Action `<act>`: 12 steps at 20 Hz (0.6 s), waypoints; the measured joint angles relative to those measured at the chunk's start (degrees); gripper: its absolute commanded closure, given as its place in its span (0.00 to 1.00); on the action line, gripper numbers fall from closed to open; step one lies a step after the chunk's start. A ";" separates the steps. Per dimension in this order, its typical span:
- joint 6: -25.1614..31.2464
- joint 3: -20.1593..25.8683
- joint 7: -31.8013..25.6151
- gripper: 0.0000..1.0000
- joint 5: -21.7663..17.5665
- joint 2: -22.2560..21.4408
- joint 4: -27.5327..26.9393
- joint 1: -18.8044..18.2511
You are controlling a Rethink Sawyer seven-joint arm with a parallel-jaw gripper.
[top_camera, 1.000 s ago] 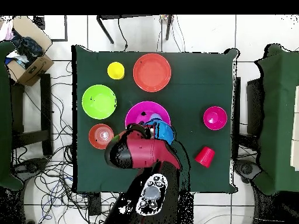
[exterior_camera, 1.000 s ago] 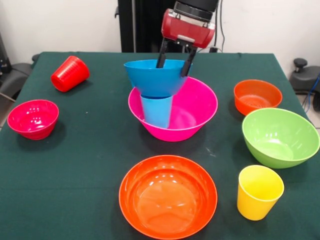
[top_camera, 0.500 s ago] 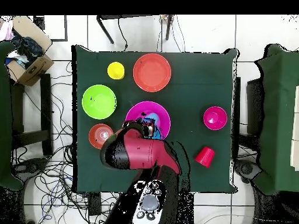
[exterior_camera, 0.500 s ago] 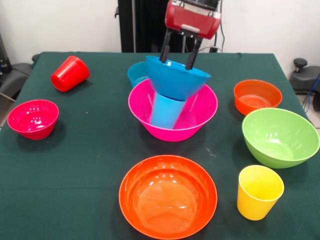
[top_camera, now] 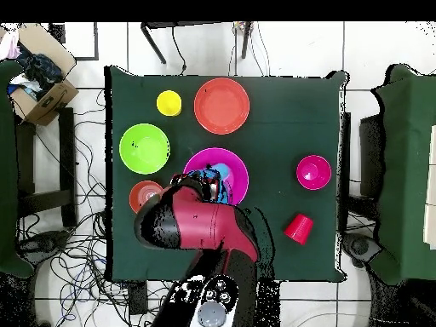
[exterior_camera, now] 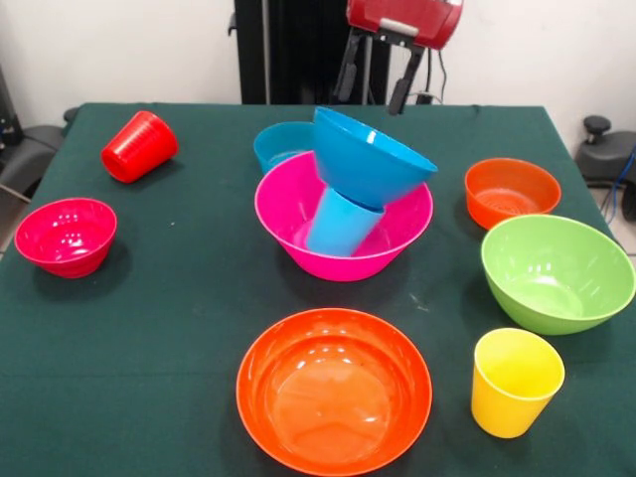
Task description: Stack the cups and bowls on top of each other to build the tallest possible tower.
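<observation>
The large pink bowl sits mid-table and forms the base of the tower. Inside it a light blue cup leans, and the large blue bowl rests tilted on that cup, its mouth facing up and to the right. My gripper hangs open just above the blue bowl's rim, touching nothing. In the overhead view the red arm covers part of the pink bowl. A small blue bowl stands behind the pink one.
A red cup lies on its side at back left, with a small red bowl nearer. Right side: small orange bowl, green bowl, yellow cup. A large orange bowl sits at the front.
The gripper let go of the large blue bowl and rose clear of it. The bowl and the light blue cup under it tipped over to the right inside the pink bowl.
</observation>
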 measured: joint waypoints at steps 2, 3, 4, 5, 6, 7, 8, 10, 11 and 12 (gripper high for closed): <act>0.49 0.01 0.00 0.00 0.28 -0.41 0.02 -0.01; 0.58 0.18 0.00 0.00 0.62 -0.76 0.01 -0.15; 0.67 0.35 0.00 0.00 0.95 -1.12 0.01 -0.30; 0.68 0.68 0.00 0.00 1.34 -1.42 0.02 -0.60; 0.68 0.96 0.00 0.00 1.64 -1.64 0.04 -0.85; 0.68 1.30 0.00 0.00 2.00 -1.87 0.08 -1.17; 0.68 1.64 0.00 0.00 2.36 -2.10 0.12 -1.49; 0.67 2.66 0.00 0.00 3.64 -2.46 0.22 -2.52; 0.67 3.05 0.00 0.00 4.09 -2.48 0.26 -2.85; 0.68 3.28 0.00 0.00 4.31 -2.46 0.27 -3.02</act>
